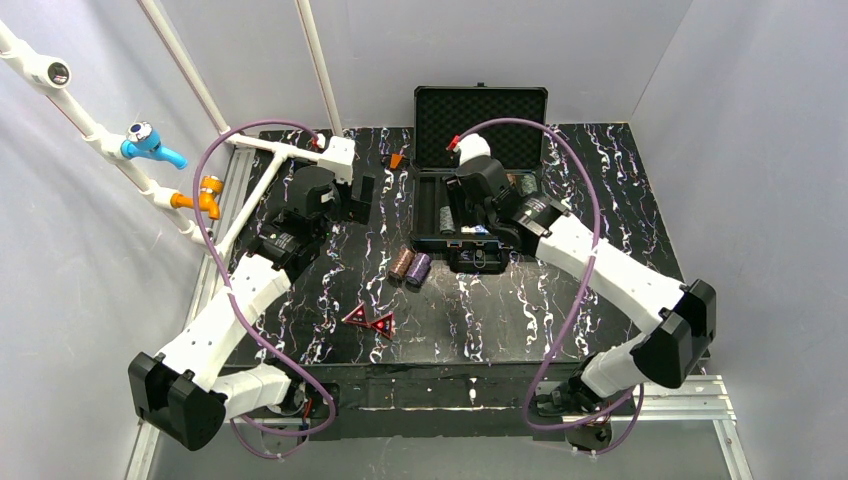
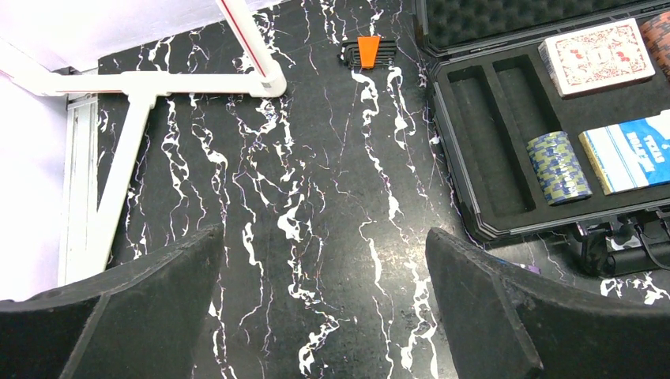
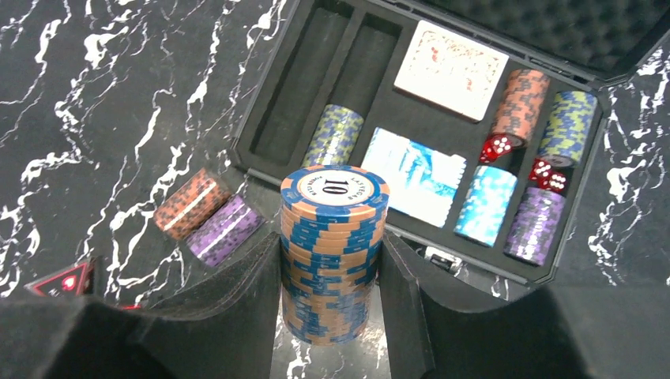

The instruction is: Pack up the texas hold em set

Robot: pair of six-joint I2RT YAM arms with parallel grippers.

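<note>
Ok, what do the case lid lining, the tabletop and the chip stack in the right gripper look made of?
The lid lining: likely soft black foam, matte, egg-crate bumps. The tabletop: black marble-look surface with white veins, slight sheen; possibly printed laminate. The chip stack in the right gripper: probably clay composite or plastic, satin, striped orange-and-blue edges, printed 10.

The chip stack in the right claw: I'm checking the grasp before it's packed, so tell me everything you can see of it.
The chip stack is a tall column of orange chips with blue edge stripes; the top chip's pale centre reads 10. It stands upright and aligned, clamped at its sides between the right claw's black padded fingers, by the open case's near edge.
</note>
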